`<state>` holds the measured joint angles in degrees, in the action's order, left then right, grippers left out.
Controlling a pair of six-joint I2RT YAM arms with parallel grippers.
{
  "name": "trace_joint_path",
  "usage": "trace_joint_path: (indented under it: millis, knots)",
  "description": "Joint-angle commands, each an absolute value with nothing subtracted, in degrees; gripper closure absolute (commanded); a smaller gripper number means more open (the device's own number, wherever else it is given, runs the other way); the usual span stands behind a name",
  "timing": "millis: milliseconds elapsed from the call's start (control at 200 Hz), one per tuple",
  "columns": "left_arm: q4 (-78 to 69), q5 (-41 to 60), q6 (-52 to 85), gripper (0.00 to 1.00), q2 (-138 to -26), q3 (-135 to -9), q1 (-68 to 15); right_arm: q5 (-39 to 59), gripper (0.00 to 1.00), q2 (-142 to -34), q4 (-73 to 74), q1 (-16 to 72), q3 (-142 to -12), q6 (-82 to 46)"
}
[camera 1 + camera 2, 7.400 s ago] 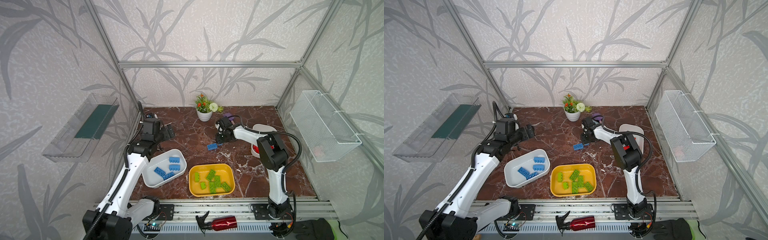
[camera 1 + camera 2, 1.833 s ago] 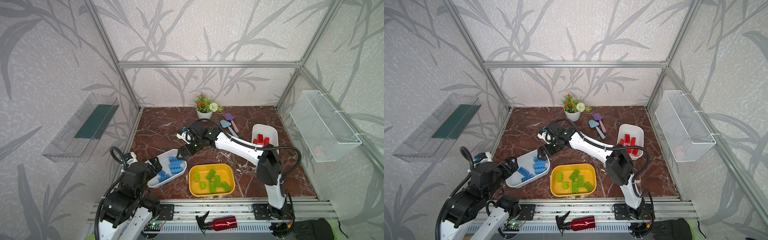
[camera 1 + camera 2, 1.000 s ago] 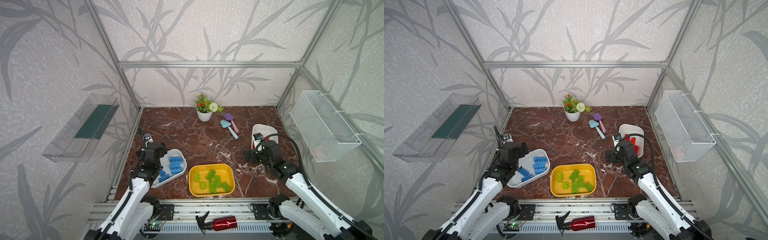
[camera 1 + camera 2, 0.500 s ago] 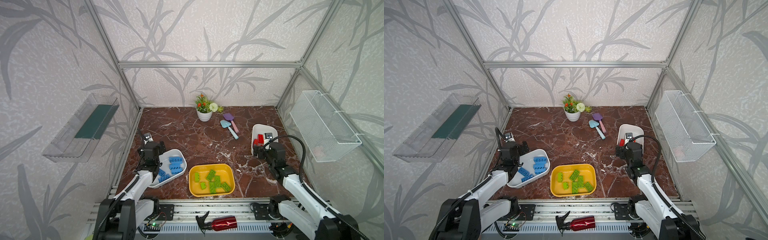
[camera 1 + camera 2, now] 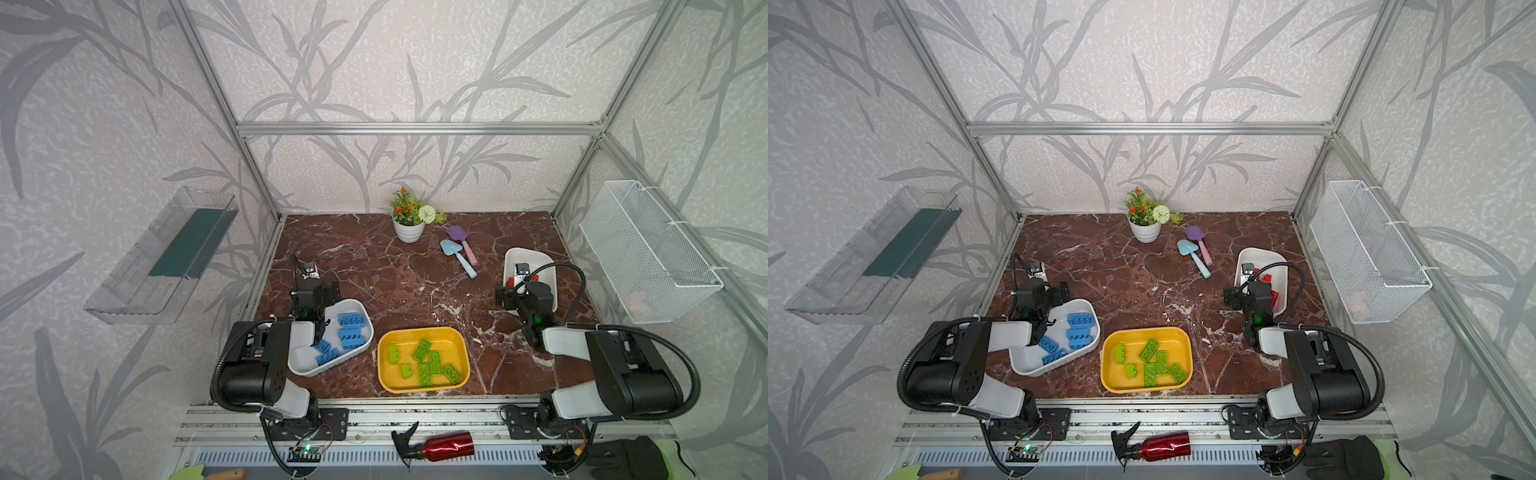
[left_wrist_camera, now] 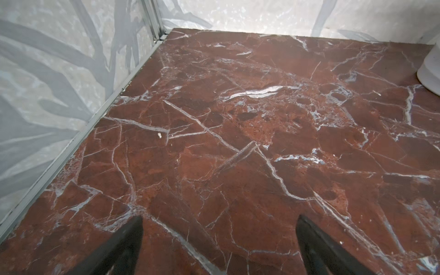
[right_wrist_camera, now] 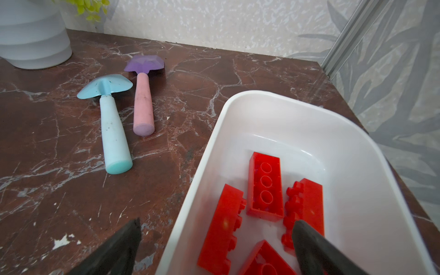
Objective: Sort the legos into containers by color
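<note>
Clearly grips nothing: spreads left gripper (image 6: 220, 217) wide over marble (image 6: 238, 119); spreads right gripper (image 7: 217, 221) wide astride white tub (image 7: 262, 94) rim, with red legos (image 7: 264, 185) apparently under one jaw.

Soft, even, fairly bright light falls from above in both top views, leaving only faint shadows beside the yellow tub (image 5: 419, 330) on the counter (image 5: 415, 282). Wide-angle stretch splays the aluminium posts (image 5: 212, 83) outward toward the frame's corners. A sharp highlight glints on the red spray bottle (image 5: 446, 444) at lower centre. In the wrist views the black fingers (image 7: 114, 252) are blurred, and the white tub (image 7: 309, 119) shows soft glare.
</note>
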<state>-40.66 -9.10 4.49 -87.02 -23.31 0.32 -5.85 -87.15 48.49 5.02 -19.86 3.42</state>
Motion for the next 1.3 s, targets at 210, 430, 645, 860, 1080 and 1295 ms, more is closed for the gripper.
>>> trace_joint_path:
  millis: [210,430,645,860,1080,1295]
  knots:
    - [-44.08,-5.63,3.07,0.01,-86.93,-24.18,1.49,-1.50,0.01,-91.64,59.00,4.67,-20.66,2.81]
    - [-44.10,-5.63,3.07,0.01,-86.99,-24.13,1.48,-2.93,0.01,-90.30,55.97,4.66,-20.93,2.19]
    - [-44.05,-5.63,3.08,0.01,-86.92,-24.15,1.47,-3.52,0.01,-91.01,58.63,4.68,-20.27,2.24]
    - [-44.12,-5.68,2.99,0.01,-87.00,-24.16,1.44,-3.56,0.01,-90.75,57.87,4.66,-20.38,2.20]
    - [-44.04,-5.72,2.99,0.01,-86.90,-24.17,1.47,-3.52,0.01,-90.78,58.19,4.66,-20.31,2.20]
    - [-44.12,-5.73,2.89,0.01,-86.92,-24.17,1.34,-3.52,0.01,-90.73,58.10,4.72,-20.32,2.20]
